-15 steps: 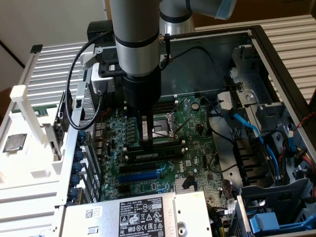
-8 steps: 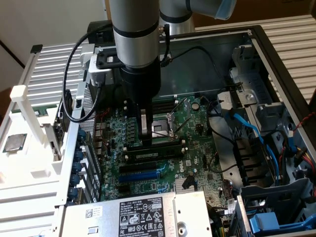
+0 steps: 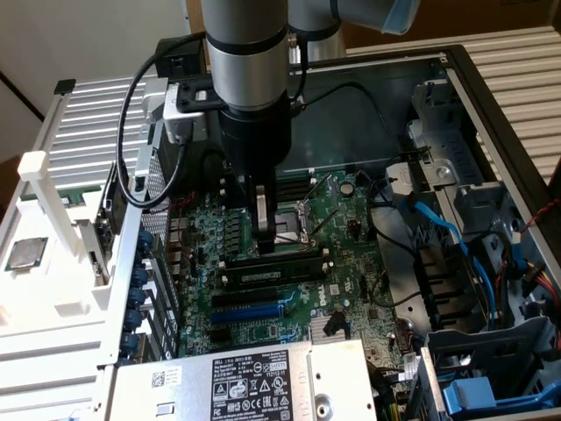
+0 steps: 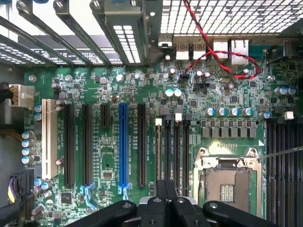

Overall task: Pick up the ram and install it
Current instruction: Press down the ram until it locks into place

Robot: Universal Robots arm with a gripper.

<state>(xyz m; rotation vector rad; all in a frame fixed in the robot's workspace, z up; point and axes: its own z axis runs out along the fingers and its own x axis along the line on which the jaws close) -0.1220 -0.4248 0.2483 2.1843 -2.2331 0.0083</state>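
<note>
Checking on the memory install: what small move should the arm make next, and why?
Probably ease straight down a little. The shut gripper hangs just above the ram, which stands on edge on the motherboard. Whether it is fully seated, I cannot tell.

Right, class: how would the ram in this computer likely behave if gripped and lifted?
The ram looks like a thin, flat board, so it is probably stiff and light. It stands on its long edge on the motherboard, so it may tip sideways if nudged, unless it is seated. Its exposed chips suggest it is fragile and best gripped gently.
</note>
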